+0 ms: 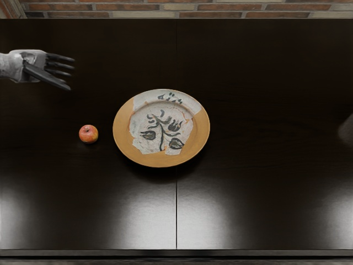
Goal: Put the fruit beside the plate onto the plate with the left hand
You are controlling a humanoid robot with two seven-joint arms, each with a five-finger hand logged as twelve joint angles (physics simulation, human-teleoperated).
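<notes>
A small red-orange apple (88,133) sits on the dark table just left of an orange-rimmed plate (124,113) with a white centre and a dark flower drawing. The apple and the plate are apart by a small gap. My left hand (55,69) comes in from the left edge, up and to the left of the apple, well clear of it. Its dark fingers are stretched out straight and hold nothing. A faint grey shape at the right edge may be part of the right arm; no hand shows there.
The dark glossy table (248,182) has a seam down its middle and a front edge near the bottom of the view. A brick wall (182,8) runs along the back.
</notes>
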